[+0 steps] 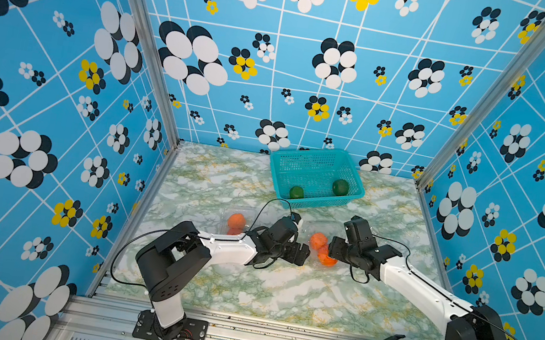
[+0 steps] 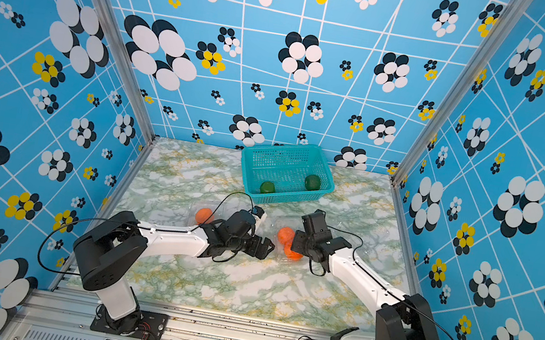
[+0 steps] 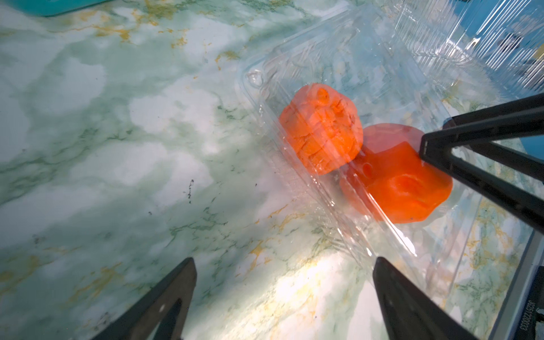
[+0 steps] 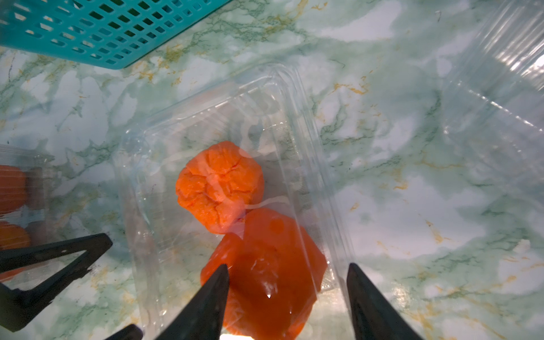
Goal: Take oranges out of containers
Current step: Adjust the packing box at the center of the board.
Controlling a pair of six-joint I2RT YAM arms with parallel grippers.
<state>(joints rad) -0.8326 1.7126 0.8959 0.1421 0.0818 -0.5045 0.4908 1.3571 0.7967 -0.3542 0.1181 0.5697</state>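
Closest to the right wrist lens stand the fingers [image 4: 206, 309] of the right gripper [image 4: 287, 268]. They are part-way apart, astride the nearer orange [image 4: 265, 265] and one long wall of the middle container [image 4: 141, 206]. One fingertip overlaps that fruit and the other lies outside the clear wall. Whether the jaws press on anything cannot be told.

Second orange [image 4: 219, 188]: it lies in the same container, touching the first, on the side toward the teal basket [image 4: 88, 29].

Left gripper [image 3: 284, 262]: the jaws are spread wide, with only the marble-patterned table [image 3: 117, 147] between them. One fingertip sits at the middle container's rim and the other over bare surface. In both top views this gripper is low, just beside the container, facing the right gripper across the fruit.

Left container [image 1: 224, 215]: it sits beside the left arm's wrist. The right wrist view shows two further oranges [image 4: 11, 188] in it, one beside the other. A top view shows one plainly, the other mostly hidden by the arm.

Right container [image 4: 500, 88]: clear plastic on the table near the right arm, apart from the middle one.

Basket: it stands at the rear of the table, well apart from both grippers, with two dark green round fruits [image 1: 340, 187] inside.
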